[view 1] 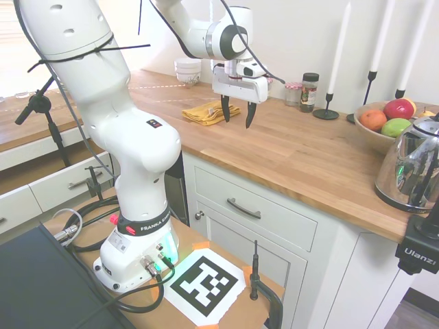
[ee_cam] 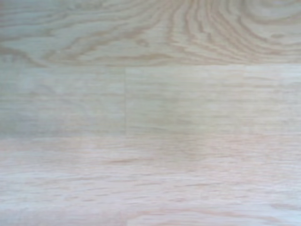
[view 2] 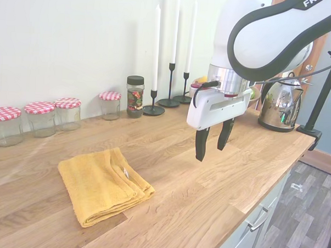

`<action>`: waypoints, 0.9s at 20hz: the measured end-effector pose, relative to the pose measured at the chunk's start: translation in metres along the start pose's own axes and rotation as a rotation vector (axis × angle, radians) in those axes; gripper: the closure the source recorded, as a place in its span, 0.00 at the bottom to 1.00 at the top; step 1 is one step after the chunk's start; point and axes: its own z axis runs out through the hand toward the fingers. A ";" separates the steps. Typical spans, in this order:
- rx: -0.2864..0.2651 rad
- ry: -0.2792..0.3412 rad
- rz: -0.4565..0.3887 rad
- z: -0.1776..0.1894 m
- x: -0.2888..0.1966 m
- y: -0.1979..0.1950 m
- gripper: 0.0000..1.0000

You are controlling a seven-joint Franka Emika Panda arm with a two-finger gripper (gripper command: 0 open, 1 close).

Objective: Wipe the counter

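Gripper (view 2: 211, 140) hangs above the counter (view 2: 217, 197), its 2 black fingers parted wide with nothing between them.

Going left to right in the second exterior view: 3 glass jars with red-checked lids (view 2: 40, 116) stand in a row along the counter's back edge by the wall; a folded yellow cloth (view 2: 103, 183) lies flat on the wood nearer the front edge, well apart from the gripper; a 4th checked-lid jar (view 2: 110, 104) and a dark-capped spice jar (view 2: 135, 96) stand at the back edge; then 3 white candles in black holders (view 2: 171, 66); then the gripper, clear of the surface; a shiny kettle (view 2: 280, 103) sits toward the counter's right end. The first exterior view adds a fruit bowl (view 1: 376, 130) beside the kettle. The wrist view shows only bare wood grain.
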 end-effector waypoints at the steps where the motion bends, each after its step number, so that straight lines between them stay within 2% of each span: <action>1: 0.000 -0.001 0.000 0.000 0.000 0.000 0.00; 11: 0.019 -0.006 -0.011 -0.005 -0.003 -0.009 0.00; 18: 0.028 0.003 -0.051 -0.018 -0.020 -0.049 0.00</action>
